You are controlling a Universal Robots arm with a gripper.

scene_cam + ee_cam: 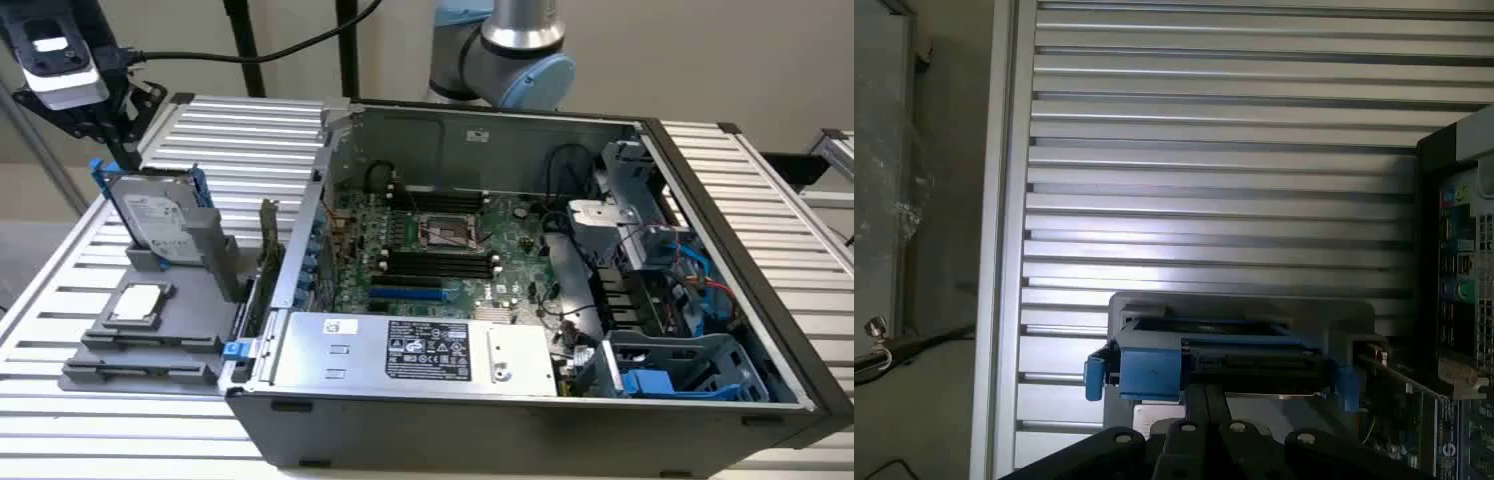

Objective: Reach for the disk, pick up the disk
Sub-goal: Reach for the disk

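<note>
Table (134,440): slatted metal surface that carries everything here.
Computer case (534,430): open, lying on its side, and covering most of the table from the middle to the edge at the exterior view's right. The board and cables are exposed.
Silver box (427,350): has a black label and is mounted inside the case along its near wall. It is not the task's thing.
Arm: a single arm, so there is no choice of side. Its wrist comes in over the table's far corner at the exterior view's left.
Grey fixture (187,345): sits on the table strip between the case's wall and the table edge at the exterior view's left.
Gripper (107,125): hangs above the fixture's far end, apart from all the objects. In the wrist view the gripper (1204,435) points straight toward the drive.
Grip state: it is clenched. It looks to be carrying nothing.
The disk (154,215): stands on end in the fixture's far slot, close to the table's far corner. Blue rails run up both of its sides and its white label faces the table's front edge. It is not yet grasped.
Long axis: close to upright, leaning back slightly.
Key relation: the disk (1219,360) lies directly below the gripper. Its thin upper edge faces the gripper and runs crosswise to the gripper's line. The reach looks like a straight descent onto that edge.
Small square chip (140,303): lies flat on the fixture, nearer the table's front edge than the disk.
</note>
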